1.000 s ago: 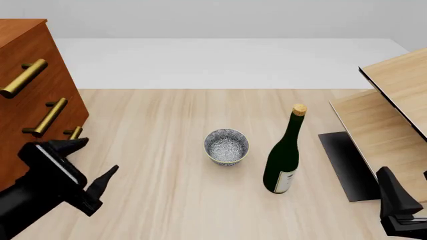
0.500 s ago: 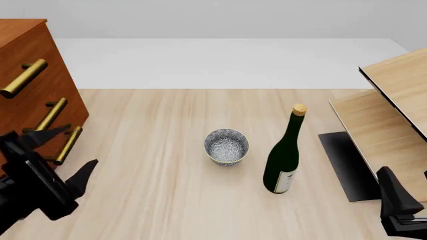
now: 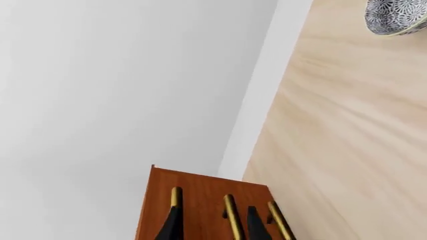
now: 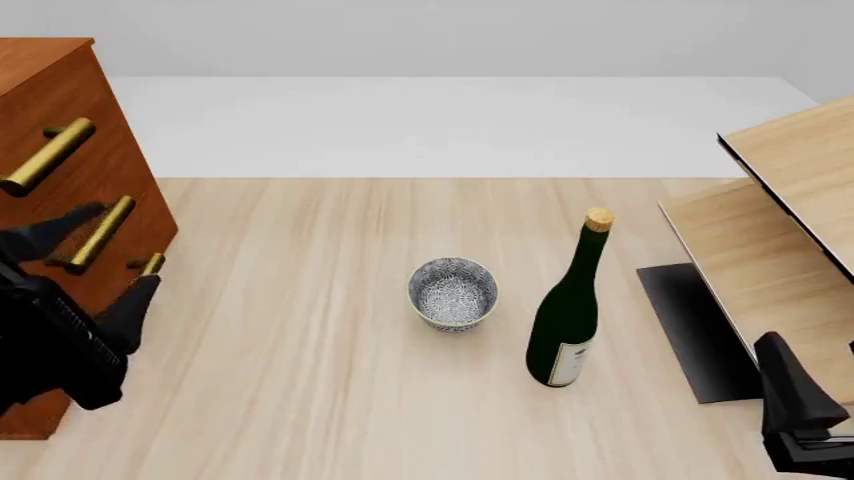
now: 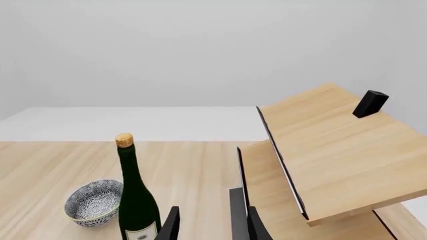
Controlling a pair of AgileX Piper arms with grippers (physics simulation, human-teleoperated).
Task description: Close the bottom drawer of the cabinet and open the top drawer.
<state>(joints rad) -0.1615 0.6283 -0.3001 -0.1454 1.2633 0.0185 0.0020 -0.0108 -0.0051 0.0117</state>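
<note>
Front view
Cabinet: the cabinet point(image 4: 67, 150) stands at the table's left edge, directly behind the left pincer.
Left pincer: the left gripper point(image 4: 96, 265) is open, fingers spread wide, one tip up by the middle handle point(image 4: 96, 233), the other lower, just under the bottom drawer's short-looking brass handle point(image 4: 150, 264).
Top drawer: the top drawer point(image 4: 54, 125) sits above the pincer, its brass bar handle point(image 4: 48, 156) clear of both fingers.
Bottom drawer: the bottom drawer point(image 4: 80, 330) is mostly hidden behind the pincer; I cannot tell whether its front is flush.
Right pincer: the right gripper point(image 4: 798, 412) is low at the table's right; its opening cannot be judged here.
Table items: a patterned bowl point(image 4: 453, 292) and a green bottle point(image 4: 570, 310) stand well apart from the left pincer, nearer the right one; pale wood panels point(image 4: 787, 220) rise just beyond the right pincer.

Left wrist view
Pincer: two dark fingers point(image 3: 172, 225) stand apart, with one brass bar between them.
Cabinet: its front point(image 3: 200, 207) lies just ahead of the tips, three brass bars showing.
Bowl: a corner point(image 3: 395, 17) shows far off.

Right wrist view
Pincer: its fingers point(image 5: 168, 225) stand apart, holding nothing.
Ahead: the bottle point(image 5: 135, 195) is just beside one fingertip, the bowl point(image 5: 93, 202) beyond it, the panels point(image 5: 333, 150) on the other side.
</note>
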